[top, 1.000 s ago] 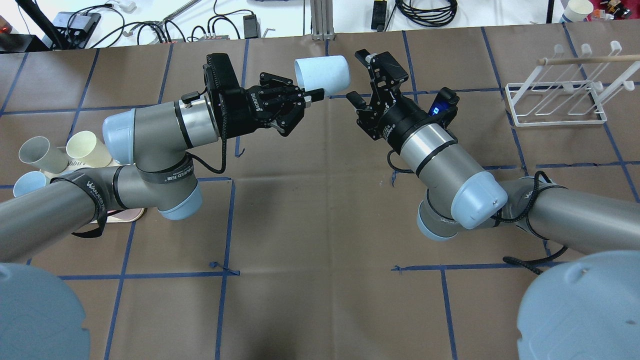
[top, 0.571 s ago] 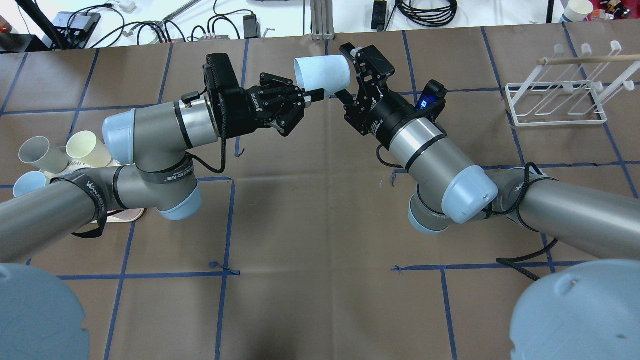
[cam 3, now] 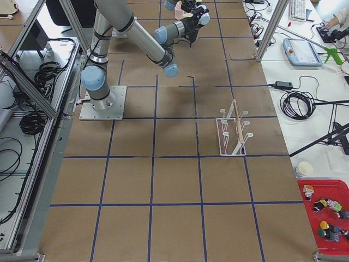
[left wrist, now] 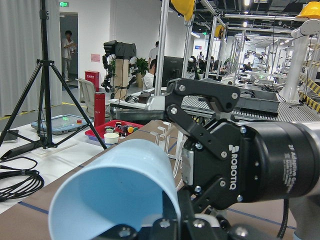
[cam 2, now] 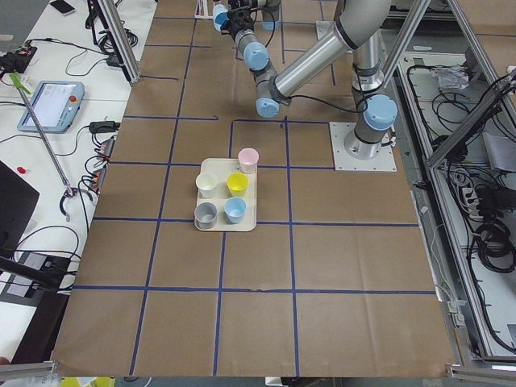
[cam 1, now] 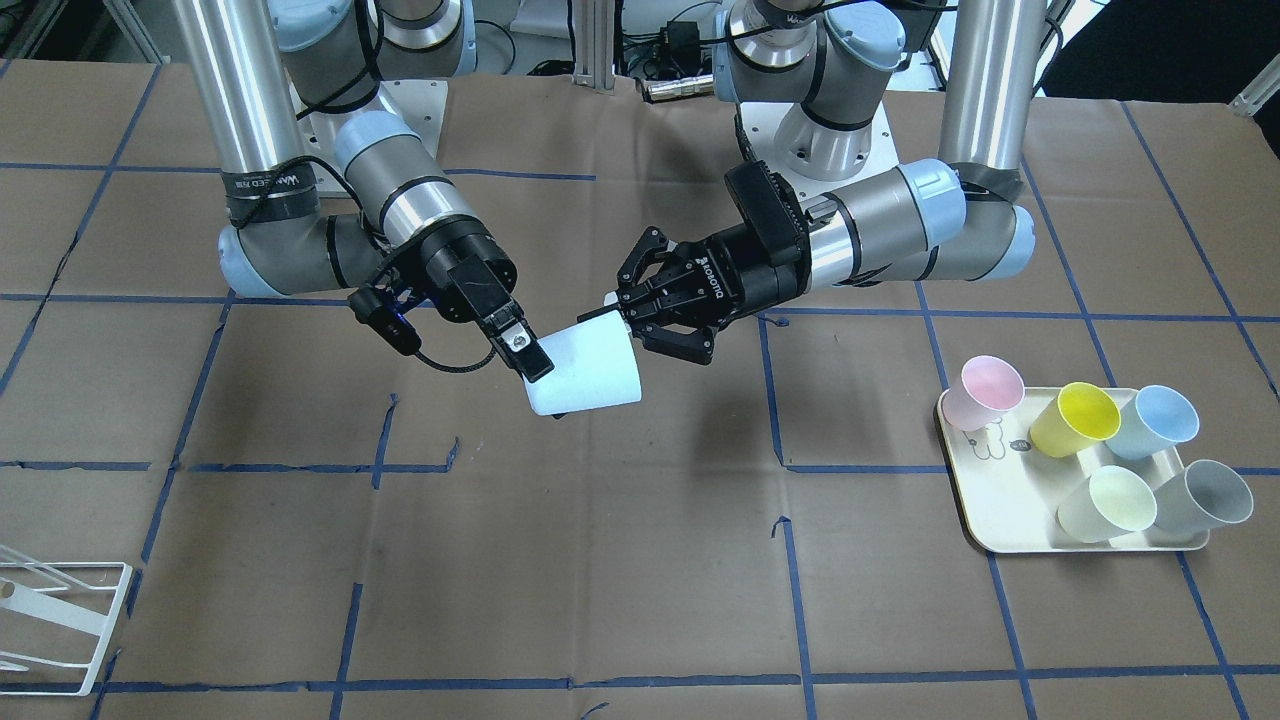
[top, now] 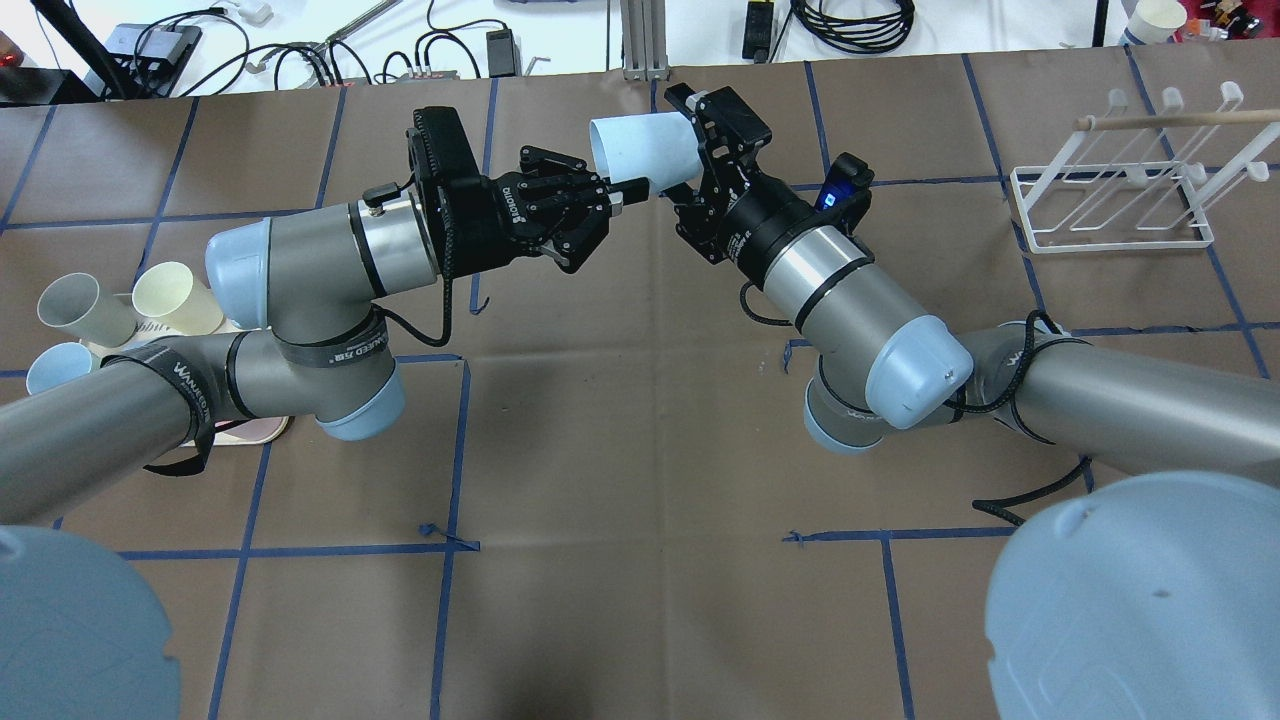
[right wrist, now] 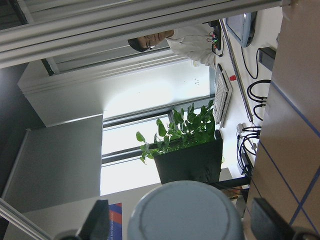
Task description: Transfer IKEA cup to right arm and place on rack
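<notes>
A tray (cam 1: 975,520) of spare cups (cam 1: 1075,420) sits at the robot's left; the wire rack (top: 1120,246) stands farther out, well off to the right. Nearer than the rack, in mid-air, the pale-blue cup (top: 640,148) lies crosswise, mouth toward the left tool (top: 628,188) pinching its rim, base between the spread fingers of the right tool (top: 688,150).

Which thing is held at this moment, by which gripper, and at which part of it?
The left gripper holds the pale blue cup by its rim. The open right gripper straddles the cup's base without clamping.
</notes>
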